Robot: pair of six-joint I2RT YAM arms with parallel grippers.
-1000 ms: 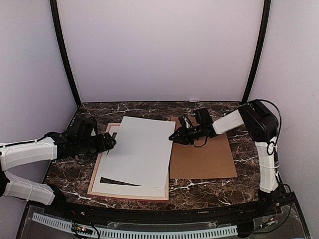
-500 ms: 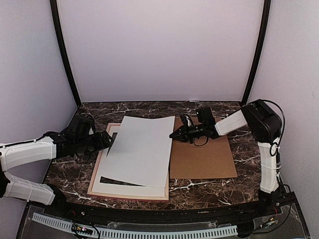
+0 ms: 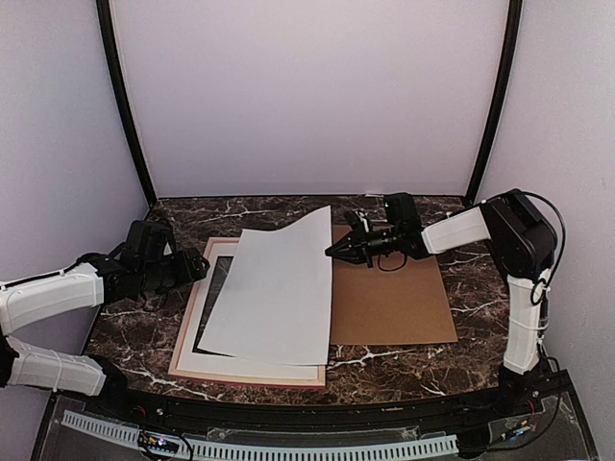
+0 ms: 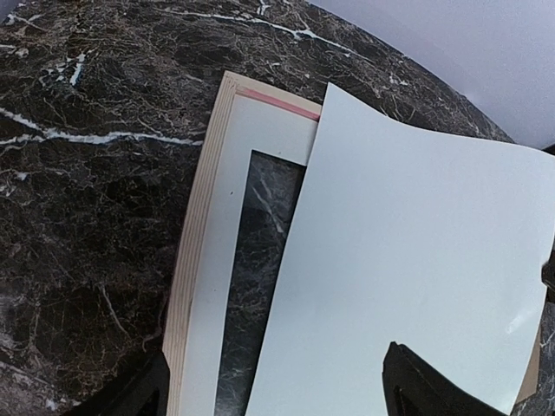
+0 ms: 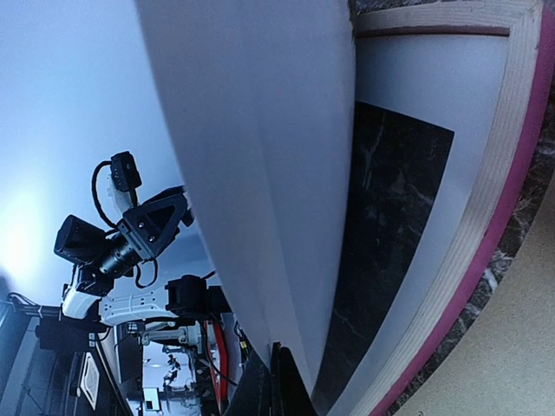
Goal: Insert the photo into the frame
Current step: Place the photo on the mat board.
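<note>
While the right gripper [image 3: 334,252] is clenched on the photo [image 3: 274,293] at 2 o'clock, edge raised, the sheet lies white-side-up across the frame [image 3: 240,376], itself tan-back-up. Left gripper [image 3: 200,266]: spread wide, empty, at frame's 9 o'clock. Brown backing board [image 3: 389,303]: 3 o'clock.

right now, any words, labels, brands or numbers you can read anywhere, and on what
No text can be read in any view.
photo: only its blank white back shows.
frame, white mat, brown backing board: no print.
small pale card in the room behind, in the right wrist view: too blurred to read.
</note>
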